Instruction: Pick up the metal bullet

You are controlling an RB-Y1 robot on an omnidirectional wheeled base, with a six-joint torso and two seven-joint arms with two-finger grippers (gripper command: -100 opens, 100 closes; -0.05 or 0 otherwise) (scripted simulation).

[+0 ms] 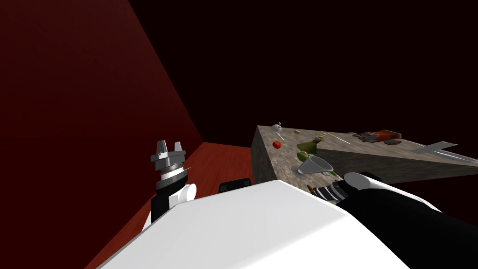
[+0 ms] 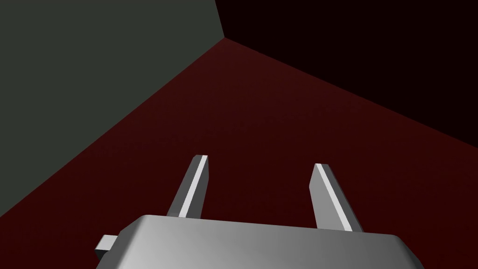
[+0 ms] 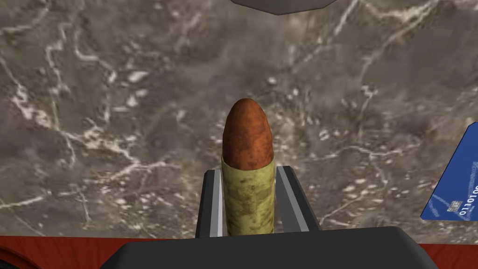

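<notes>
Right wrist view: bullet (image 3: 247, 187) within end effector (image 3: 248, 171), beside counter edge (image 3: 93, 230)

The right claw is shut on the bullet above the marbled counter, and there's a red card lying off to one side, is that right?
Not quite: the card is blue, not red, as the right wrist view shows. The rest stands: the right claw is shut on the bullet above the marbled counter.

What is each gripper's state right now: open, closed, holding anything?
Left gripper: open, holding nothing.
Right gripper: closed on the bullet, fingers pressing its sides.
</notes>
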